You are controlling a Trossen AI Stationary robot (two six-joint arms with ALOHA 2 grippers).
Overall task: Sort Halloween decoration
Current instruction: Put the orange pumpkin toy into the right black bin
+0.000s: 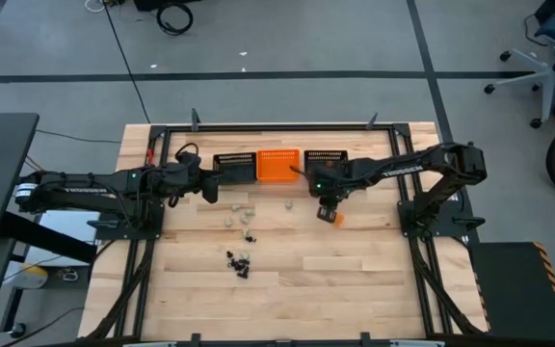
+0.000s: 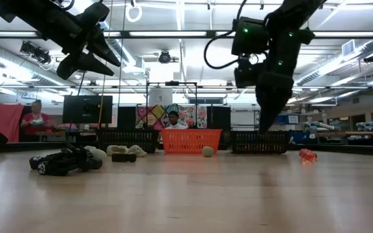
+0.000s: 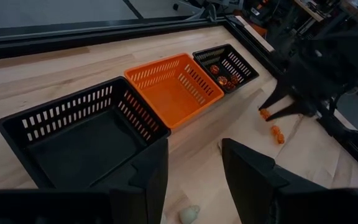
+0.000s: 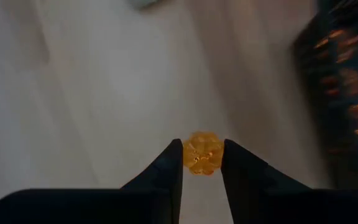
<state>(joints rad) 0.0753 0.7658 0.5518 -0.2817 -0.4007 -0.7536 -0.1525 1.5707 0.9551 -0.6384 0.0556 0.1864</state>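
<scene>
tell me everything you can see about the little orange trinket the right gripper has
The small bright orange trinket is rounded with lobed, pumpkin-like edges and looks like glossy translucent plastic. It sits pinched between the two dark fingertips of the right gripper, one finger touching each side. It is lifted clear of the pale wooden table, near the black mesh basket holding other orange pieces.

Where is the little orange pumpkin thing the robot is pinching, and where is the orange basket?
Orange trinket (image 4: 202, 154): right wrist view, its middle, between the right arm's fingers.
Orange basket (image 1: 279, 166): high view, its floor, between two black baskets.
</scene>
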